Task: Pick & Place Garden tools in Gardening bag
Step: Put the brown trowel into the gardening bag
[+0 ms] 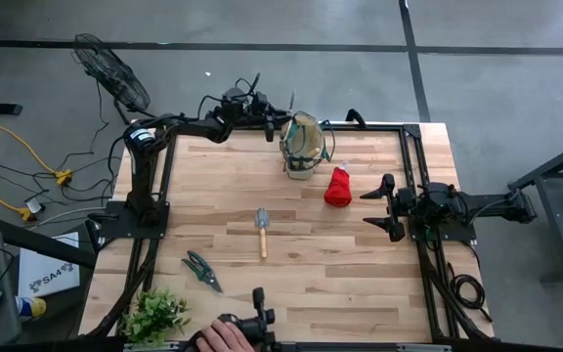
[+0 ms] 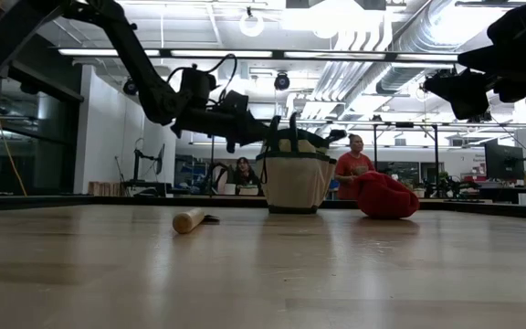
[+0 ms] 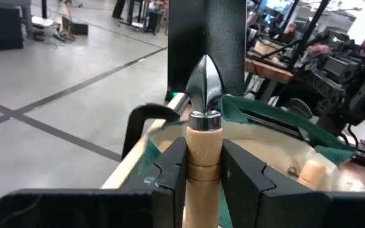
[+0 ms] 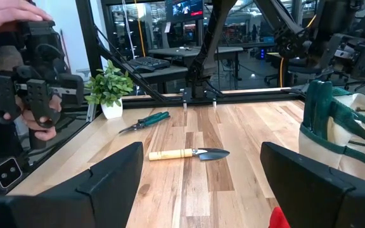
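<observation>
The left gripper clamped the wooden handle of a pointed metal-tipped tool just above the gardening bag — rigid, fairly light, best held mid-handle (smooth wood may slip); the right gripper waited wide open beside the bag, empty; trowel and shears lay nearer the front.

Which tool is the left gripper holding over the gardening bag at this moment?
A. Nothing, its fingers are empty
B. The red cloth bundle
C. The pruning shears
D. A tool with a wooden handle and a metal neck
D: in the left wrist view the left gripper clamps a wooden-handled tool over the gardening bag, while the pruning shears and red cloth bundle lie on the table.
</observation>
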### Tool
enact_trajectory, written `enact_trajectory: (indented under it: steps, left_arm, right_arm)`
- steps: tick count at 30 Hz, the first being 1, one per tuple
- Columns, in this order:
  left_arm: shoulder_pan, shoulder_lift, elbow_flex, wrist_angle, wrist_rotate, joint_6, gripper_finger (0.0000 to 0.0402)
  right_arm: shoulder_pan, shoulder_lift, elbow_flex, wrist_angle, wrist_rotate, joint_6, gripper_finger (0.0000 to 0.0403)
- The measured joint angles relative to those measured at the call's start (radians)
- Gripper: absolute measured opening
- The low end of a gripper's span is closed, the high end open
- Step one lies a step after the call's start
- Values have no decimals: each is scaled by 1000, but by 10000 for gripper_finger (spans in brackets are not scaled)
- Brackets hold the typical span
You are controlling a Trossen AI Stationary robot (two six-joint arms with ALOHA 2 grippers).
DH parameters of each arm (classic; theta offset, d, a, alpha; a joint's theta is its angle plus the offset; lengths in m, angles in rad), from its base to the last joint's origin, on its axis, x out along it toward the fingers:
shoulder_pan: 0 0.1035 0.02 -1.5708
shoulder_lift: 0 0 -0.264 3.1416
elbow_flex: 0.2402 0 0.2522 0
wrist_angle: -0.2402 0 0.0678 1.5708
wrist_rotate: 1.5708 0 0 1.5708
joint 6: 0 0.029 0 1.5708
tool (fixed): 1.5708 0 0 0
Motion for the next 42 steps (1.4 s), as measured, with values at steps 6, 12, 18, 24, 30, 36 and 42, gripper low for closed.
enact_trajectory:
  steps: [6, 12, 18, 24, 30, 36, 42]
  left_arm:
    - [-15, 12, 0, 34, 1, -1, 74]
    - [-24, 24, 1, 39, -18, 0, 74]
    - [-25, 31, 0, 39, -27, -4, 74]
    - [-25, 31, 0, 20, -57, -25, 74]
    - [-25, 31, 0, 5, -74, -35, 74]
    - [-25, 31, 0, -15, -79, -173, 74]
    - [-29, 30, 1, -54, -53, -188, 74]
  right_arm:
    - [0, 0, 0, 0, 0, 0, 311]
    - [0, 0, 0, 0, 0, 0, 311]
    - [0, 0, 0, 0, 0, 0, 311]
    - [0, 0, 0, 0, 0, 0, 311]
    - [0, 0, 0, 0, 0, 0, 311]
    - [0, 0, 0, 0, 0, 0, 311]
    - [0, 0, 0, 0, 0, 0, 311]
